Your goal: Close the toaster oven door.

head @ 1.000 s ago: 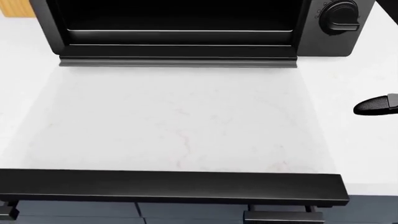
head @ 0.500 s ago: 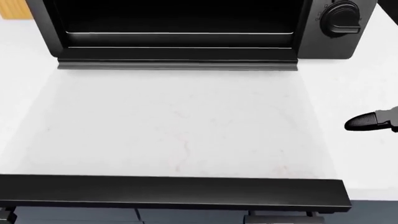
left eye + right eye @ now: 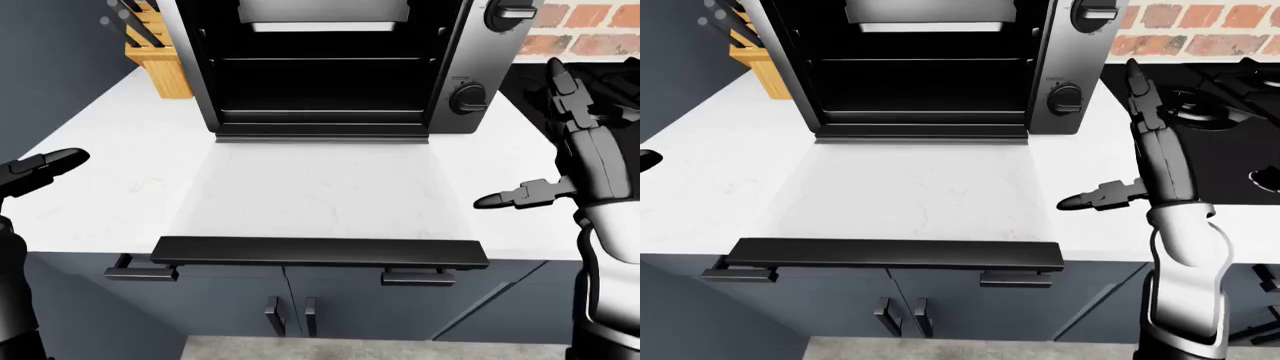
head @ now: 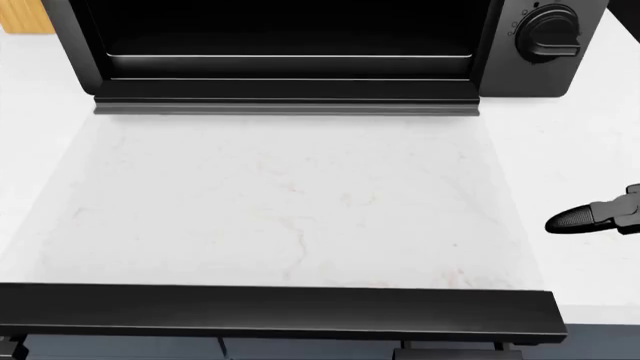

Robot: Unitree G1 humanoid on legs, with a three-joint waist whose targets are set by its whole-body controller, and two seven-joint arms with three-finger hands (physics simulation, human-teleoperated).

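Observation:
The black toaster oven [image 3: 320,67] stands at the top of the left-eye view on the white counter [image 3: 110,172]. Its door is fully open and lies flat over the counter. The door's glass pane [image 4: 290,195] is see-through, and its black handle bar [image 3: 320,253] overhangs the counter's near edge. My right hand [image 3: 1120,146] is open to the right of the door, fingers pointing up and thumb [image 4: 575,218] pointing left, touching nothing. My left hand [image 3: 45,169] is at the left edge, one finger extended, well clear of the door.
A wooden knife block [image 3: 160,60] stands left of the oven. A black stove top [image 3: 1230,105] lies to the right, with a brick wall [image 3: 1180,34] behind it. Dark cabinet doors and drawer handles [image 3: 140,271] sit below the counter edge.
In the head view my right thumb tip has moved down and slightly left along the door's right side. The picture has shifted down a little, so the camera moved slightly. The door has not moved.

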